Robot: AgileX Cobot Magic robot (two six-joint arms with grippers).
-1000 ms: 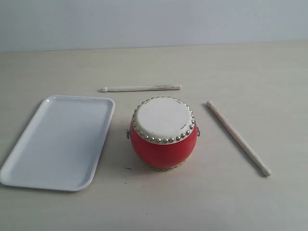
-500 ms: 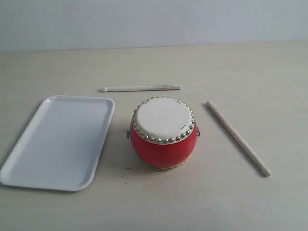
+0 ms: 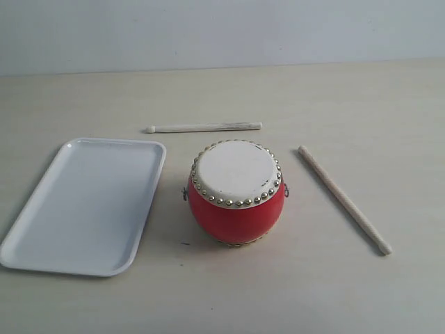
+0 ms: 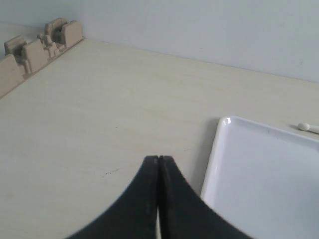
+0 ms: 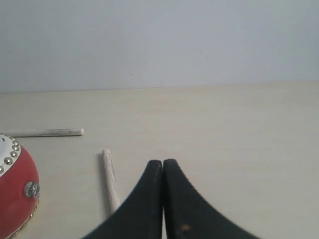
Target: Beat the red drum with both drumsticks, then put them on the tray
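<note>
The red drum (image 3: 236, 195) stands upright mid-table, its off-white skin facing up. One drumstick (image 3: 204, 127) lies flat just behind it. The other drumstick (image 3: 343, 198) lies slanted to its right. The white tray (image 3: 87, 203) rests to the drum's left with nothing on it. Neither gripper shows in the exterior view. My left gripper (image 4: 158, 158) is shut and holds nothing, hovering beside the tray's rim (image 4: 213, 154). My right gripper (image 5: 162, 162) is shut too, with nothing in it, just right of the slanted drumstick (image 5: 109, 179) and the drum (image 5: 15, 191).
Beige blocky fixtures (image 4: 37, 47) line the table's left edge in the left wrist view. A pale wall runs behind the table.
</note>
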